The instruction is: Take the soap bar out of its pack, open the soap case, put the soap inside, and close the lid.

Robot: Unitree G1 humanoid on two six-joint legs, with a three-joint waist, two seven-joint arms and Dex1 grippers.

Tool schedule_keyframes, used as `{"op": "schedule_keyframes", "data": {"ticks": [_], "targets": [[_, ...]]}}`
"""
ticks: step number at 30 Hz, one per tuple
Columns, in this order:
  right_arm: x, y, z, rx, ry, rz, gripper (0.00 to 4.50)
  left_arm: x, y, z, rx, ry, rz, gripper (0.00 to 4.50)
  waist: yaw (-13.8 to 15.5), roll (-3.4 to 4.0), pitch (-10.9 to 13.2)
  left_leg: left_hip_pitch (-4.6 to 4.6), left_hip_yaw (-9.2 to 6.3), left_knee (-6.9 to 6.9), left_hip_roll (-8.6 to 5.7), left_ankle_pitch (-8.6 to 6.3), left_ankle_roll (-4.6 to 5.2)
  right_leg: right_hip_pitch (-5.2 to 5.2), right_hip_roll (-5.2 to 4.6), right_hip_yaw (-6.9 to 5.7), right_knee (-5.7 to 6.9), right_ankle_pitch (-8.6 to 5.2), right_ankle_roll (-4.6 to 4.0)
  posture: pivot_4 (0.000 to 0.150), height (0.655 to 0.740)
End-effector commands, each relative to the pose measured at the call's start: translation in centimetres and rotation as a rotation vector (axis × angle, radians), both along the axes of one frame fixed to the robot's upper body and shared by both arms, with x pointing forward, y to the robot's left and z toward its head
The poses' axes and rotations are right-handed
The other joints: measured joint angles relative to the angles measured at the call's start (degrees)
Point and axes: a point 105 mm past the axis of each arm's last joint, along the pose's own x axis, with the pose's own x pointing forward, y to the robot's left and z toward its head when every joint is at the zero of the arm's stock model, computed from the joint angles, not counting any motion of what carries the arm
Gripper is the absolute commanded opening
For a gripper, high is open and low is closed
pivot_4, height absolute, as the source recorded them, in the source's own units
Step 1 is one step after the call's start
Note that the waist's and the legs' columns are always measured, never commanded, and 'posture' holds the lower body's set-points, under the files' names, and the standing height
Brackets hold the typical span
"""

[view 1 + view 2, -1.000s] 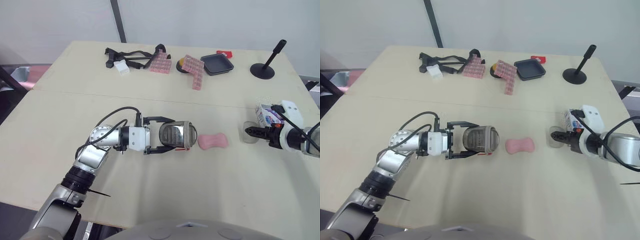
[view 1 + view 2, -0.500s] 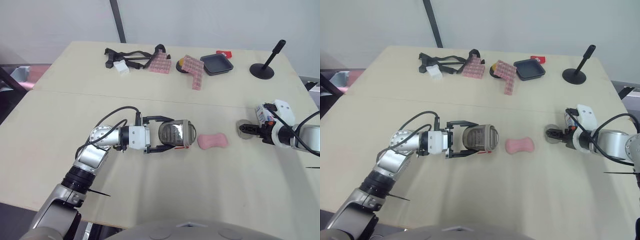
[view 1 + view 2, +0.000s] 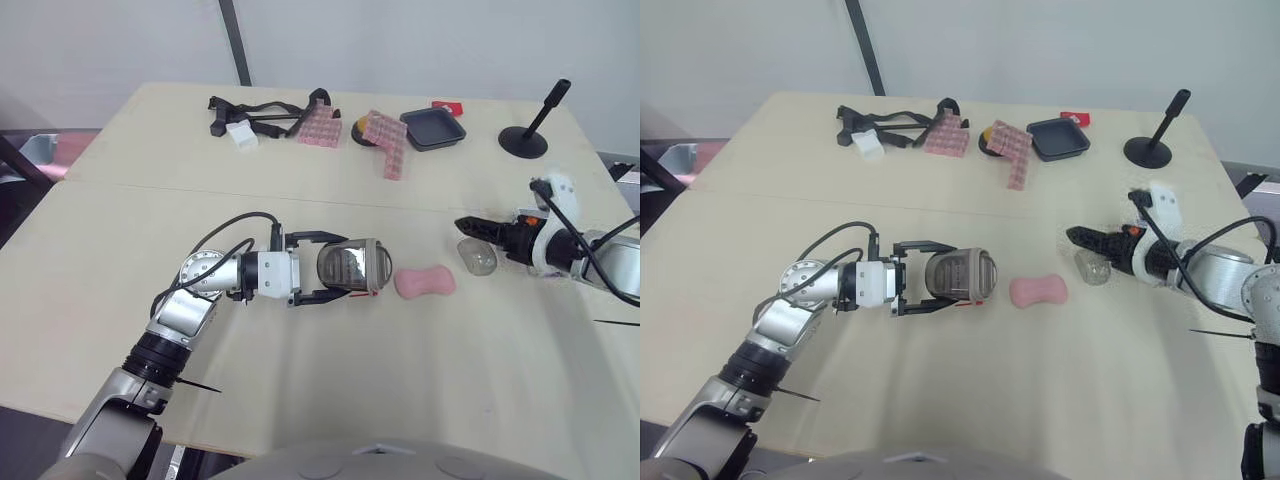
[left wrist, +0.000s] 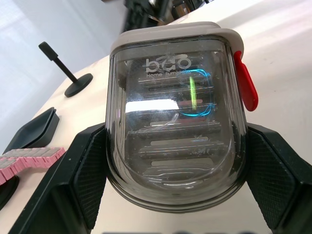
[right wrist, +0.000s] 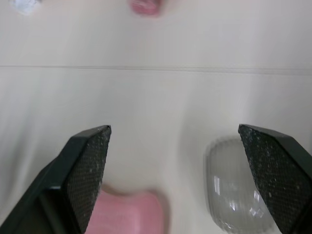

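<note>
My left gripper (image 3: 343, 269) is shut on the soap case (image 3: 352, 270), a smoky clear box with a red latch (image 4: 245, 83), holding it on its side at mid-table with the lid closed. In the left wrist view the case (image 4: 175, 112) sits between both black fingers (image 4: 80, 180). The pink soap bar (image 3: 425, 282) lies bare on the table just right of the case. My right gripper (image 3: 472, 227) is open, hovering right of the soap and just beyond a clear plastic shell (image 3: 478, 257). The right wrist view shows the soap (image 5: 131, 214) and the shell (image 5: 234, 190) below the spread fingers (image 5: 87, 161).
Along the far edge lie black straps with a white block (image 3: 245, 118), pink waffle-pattern pads (image 3: 322, 126) (image 3: 388, 140), a black tray (image 3: 435, 128), a small red item (image 3: 449, 106) and a black stand (image 3: 526, 140). A seam (image 3: 300, 195) crosses the table.
My right gripper has swung left and toward the far side, away from the clear shell, which now lies apart from it on the table. The left gripper and case have not moved.
</note>
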Motion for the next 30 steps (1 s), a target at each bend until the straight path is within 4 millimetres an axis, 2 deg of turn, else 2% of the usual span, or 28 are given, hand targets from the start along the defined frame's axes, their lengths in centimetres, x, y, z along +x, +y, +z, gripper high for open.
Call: {"op": "schedule_keyframes", "data": {"ticks": [1, 4, 9, 15, 21, 30], "targets": [[-1.2, 0.7, 1.3, -0.082, -0.181, 0.138, 4.49, 0.2, 0.1, 0.9, -0.01, -0.039, -0.003, 3.46, 0.32, -0.01, 0.01, -0.03, 0.0, 0.0, 0.01, 0.0, 0.01, 0.0, -0.01, -0.01, -0.02, 0.0, 0.0, 0.15, 0.7398], [-2.6, 0.4, 0.7, -0.154, -0.318, 0.222, 4.49, 0.3, 0.1, 0.9, -0.006, -0.029, -0.004, 3.46, 0.78, -0.03, 0.01, -0.05, 0.01, 0.0, 0.15, -0.03, 0.04, 0.0, -0.06, -0.03, -0.06, -0.01, 0.0, 0.15, 0.7398], [-6.2, 0.9, -0.7, -0.264, -0.517, 0.463, 4.49, 0.7, 0.3, 0.9, -0.003, 0.015, 0.005, 3.46, 0.45, -0.04, 0.01, -0.05, 0.06, 0.02, 0.17, -0.06, 0.11, -0.04, -0.12, -0.03, -0.02, -0.02, -0.02, 0.15, 0.7398], [-9.5, 0.0, -4.1, -0.355, -0.563, 0.647, 4.49, 1.7, 0.7, 0.1, 0.071, 0.135, 0.019, 3.46, -0.79, -0.05, 0.0, -0.01, 0.06, 0.09, 0.19, -0.24, 0.57, -0.05, -0.16, -0.03, 0.1, -0.05, -0.08, 0.15, 0.7398], [-10.2, -0.9, -5.0, -0.344, -0.572, 0.638, 4.49, 2.4, 1.0, -0.4, 0.193, 0.243, 0.026, 3.46, -1.42, -0.03, 0.0, 0.02, 0.08, 0.19, 0.14, -0.23, 0.77, -0.09, -0.25, -0.01, 0.28, -0.21, -0.36, 0.15, 0.7398], [-10.0, -0.2, -4.7, -0.297, -0.575, 0.597, 4.49, 2.1, 0.4, -0.6, 0.45, 0.284, -0.003, 3.46, -1.6, -0.03, 0.0, 0.06, 0.06, 0.26, 0.13, -0.18, 0.94, -0.25, -0.29, -0.05, 0.38, -0.23, -0.39, 0.15, 0.7398]]}}
